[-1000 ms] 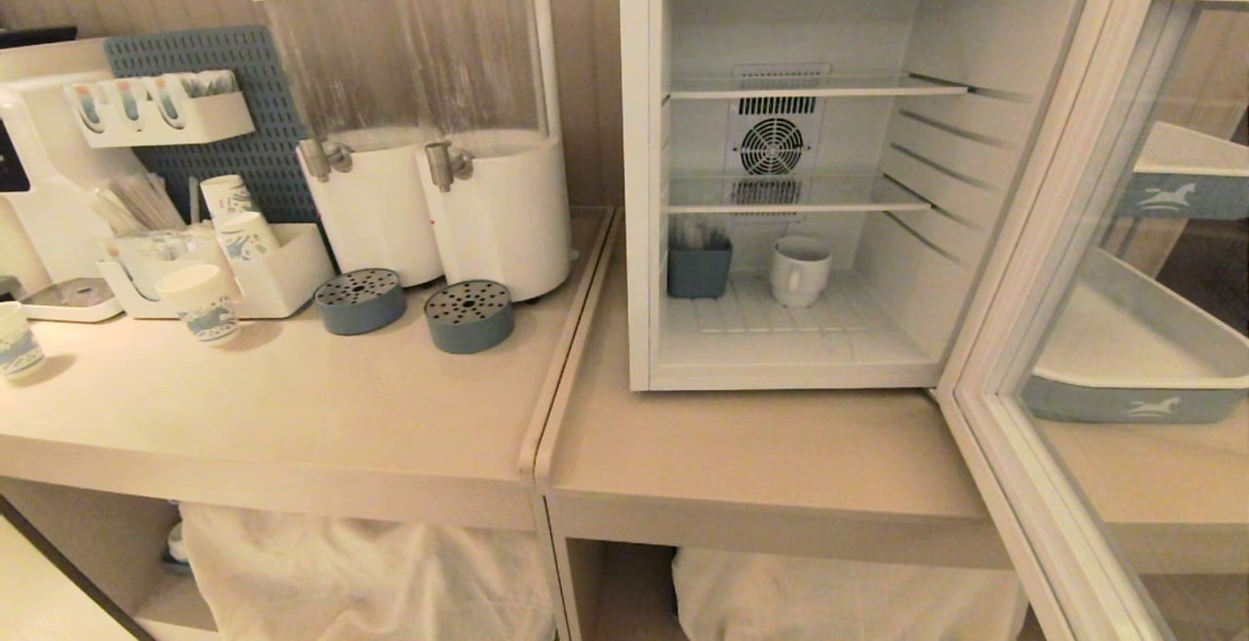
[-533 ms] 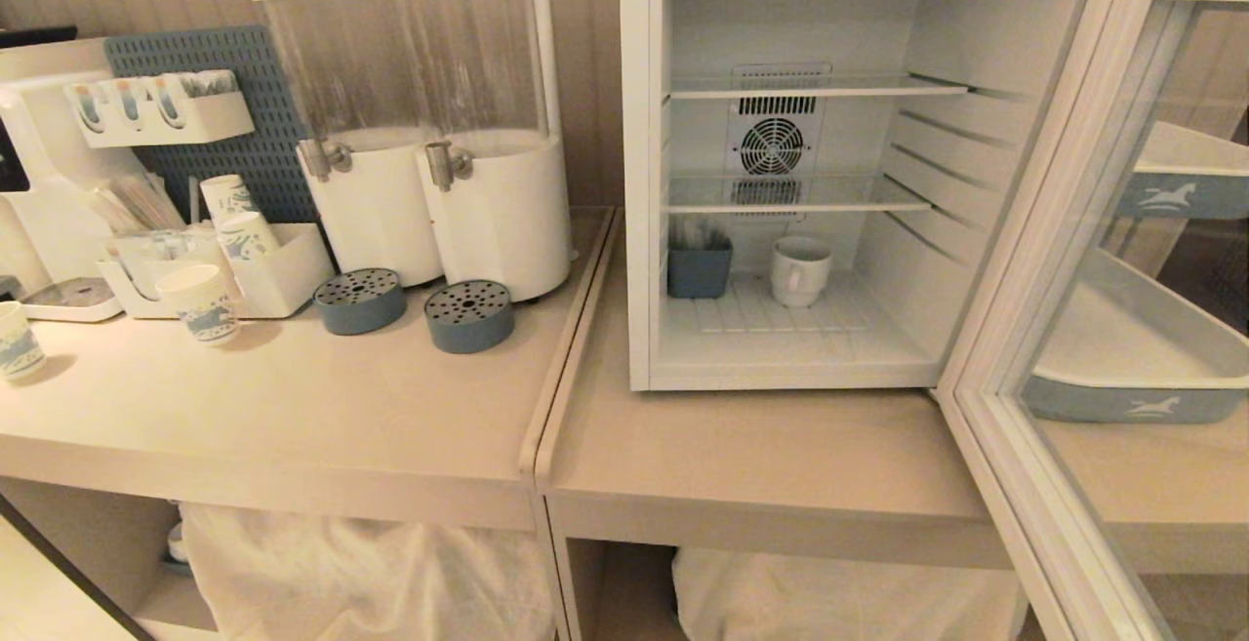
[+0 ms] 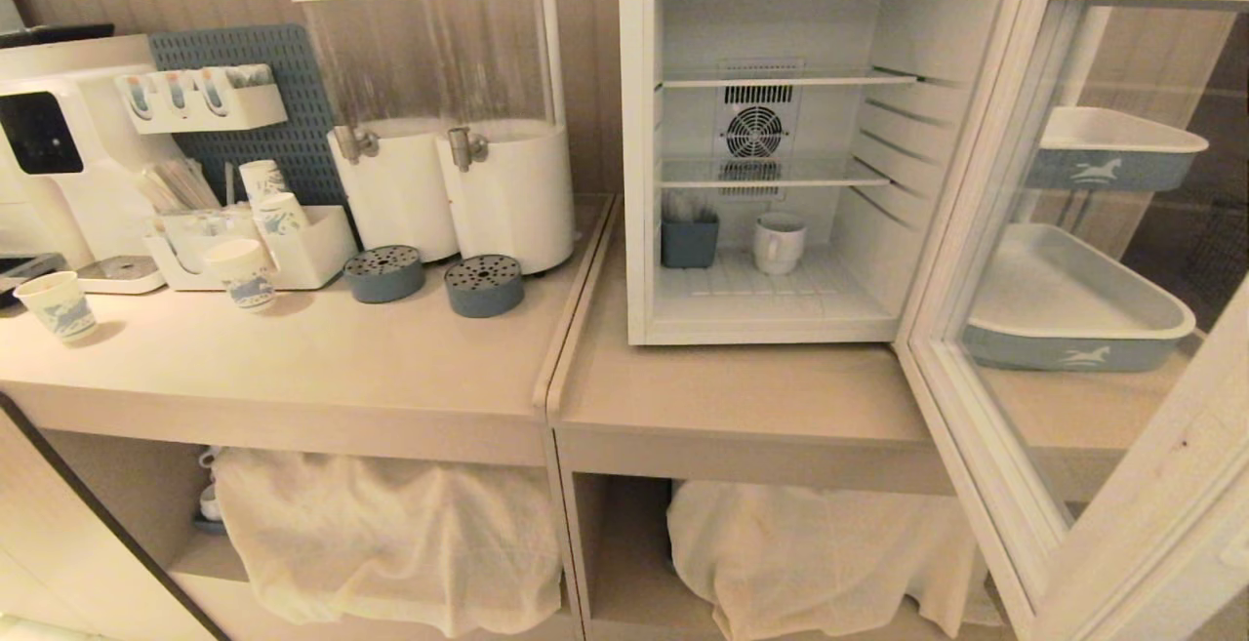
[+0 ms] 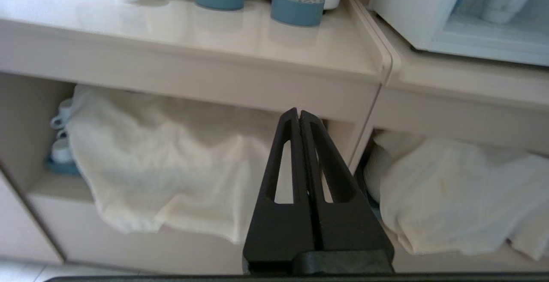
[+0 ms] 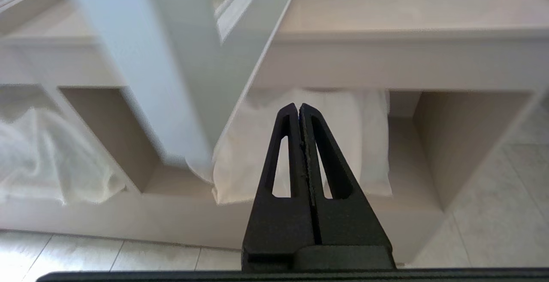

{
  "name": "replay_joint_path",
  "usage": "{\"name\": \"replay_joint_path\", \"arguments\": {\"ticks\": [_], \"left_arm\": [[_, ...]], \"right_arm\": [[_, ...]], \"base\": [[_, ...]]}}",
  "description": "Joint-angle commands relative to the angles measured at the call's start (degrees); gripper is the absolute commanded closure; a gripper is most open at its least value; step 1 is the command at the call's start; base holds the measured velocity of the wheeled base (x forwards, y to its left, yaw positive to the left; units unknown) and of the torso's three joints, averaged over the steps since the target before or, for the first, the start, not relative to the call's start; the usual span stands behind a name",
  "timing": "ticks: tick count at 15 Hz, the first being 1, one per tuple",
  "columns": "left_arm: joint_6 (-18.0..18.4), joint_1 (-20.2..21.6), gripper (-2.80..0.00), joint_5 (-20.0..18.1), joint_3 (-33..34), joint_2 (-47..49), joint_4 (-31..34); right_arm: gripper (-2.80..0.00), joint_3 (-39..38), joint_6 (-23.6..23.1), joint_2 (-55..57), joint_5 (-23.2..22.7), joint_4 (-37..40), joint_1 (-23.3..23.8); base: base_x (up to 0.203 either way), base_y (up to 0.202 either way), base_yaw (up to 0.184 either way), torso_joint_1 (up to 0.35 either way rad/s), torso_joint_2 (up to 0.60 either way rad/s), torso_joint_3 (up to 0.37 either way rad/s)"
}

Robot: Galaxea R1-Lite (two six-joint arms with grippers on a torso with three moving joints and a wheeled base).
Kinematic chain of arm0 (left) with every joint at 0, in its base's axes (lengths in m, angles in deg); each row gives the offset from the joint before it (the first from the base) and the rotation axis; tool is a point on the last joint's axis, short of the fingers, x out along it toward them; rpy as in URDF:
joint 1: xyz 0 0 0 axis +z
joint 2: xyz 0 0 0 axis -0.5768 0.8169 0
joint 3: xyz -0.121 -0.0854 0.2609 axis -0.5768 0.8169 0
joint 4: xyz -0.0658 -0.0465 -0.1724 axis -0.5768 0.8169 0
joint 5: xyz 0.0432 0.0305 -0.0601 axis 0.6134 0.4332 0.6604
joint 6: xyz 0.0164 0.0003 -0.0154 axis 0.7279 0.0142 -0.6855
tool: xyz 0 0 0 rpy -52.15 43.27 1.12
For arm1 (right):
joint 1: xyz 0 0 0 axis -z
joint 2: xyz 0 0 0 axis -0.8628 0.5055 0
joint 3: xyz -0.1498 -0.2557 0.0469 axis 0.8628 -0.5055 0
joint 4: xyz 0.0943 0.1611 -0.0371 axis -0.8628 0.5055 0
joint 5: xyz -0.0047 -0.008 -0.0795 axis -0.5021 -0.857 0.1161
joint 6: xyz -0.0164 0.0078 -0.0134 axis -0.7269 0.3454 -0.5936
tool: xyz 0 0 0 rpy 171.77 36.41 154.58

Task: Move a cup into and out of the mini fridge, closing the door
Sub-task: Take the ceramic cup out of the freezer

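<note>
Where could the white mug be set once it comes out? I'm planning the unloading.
The beige counter strip before the white mini fridge is bare, bordered by the open glass door. So is the front of the left counter. Its back is crowded with white drink dispensers and paper cups. The white ceramic mug stands inside, beside a blue box.

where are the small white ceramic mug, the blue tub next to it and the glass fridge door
small white ceramic mug point(image 3: 778, 243), head view, side wall
small blue tub point(image 3: 689, 242), head view, front face
glass-windowed fridge door point(image 3: 945, 382), head view, lower frame
</note>
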Motion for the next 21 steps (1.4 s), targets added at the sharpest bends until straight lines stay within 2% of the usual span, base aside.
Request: {"name": "replay_joint_path", "arguments": {"ticks": [1,7,16,21], "left_arm": [[-0.18,0.01,0.0,-0.1,2.29,-0.29,-0.08],[-0.27,0.01,0.0,-0.1,2.29,-0.29,-0.78],[0.09,0.01,0.0,-0.18,2.29,-0.29,-0.87],[0.17,0.01,0.0,-0.18,2.29,-0.29,-0.87]], "right_arm": [[0.0,0.0,0.09,0.06,-0.04,0.07,0.0],[0.0,0.0,0.02,0.06,-0.04,0.07,0.0],[0.0,0.0,0.09,0.06,-0.04,0.07,0.0],[0.0,0.0,0.0,0.06,-0.04,0.07,0.0]], "base": [[-0.194,0.0,-0.004,0.002,0.01,0.001],[-0.181,0.0,0.0,0.003,0.0,0.002],[0.001,0.007,-0.001,0.0,0.0,-0.001],[0.001,0.179,-0.002,0.003,0.0,0.002]]}}
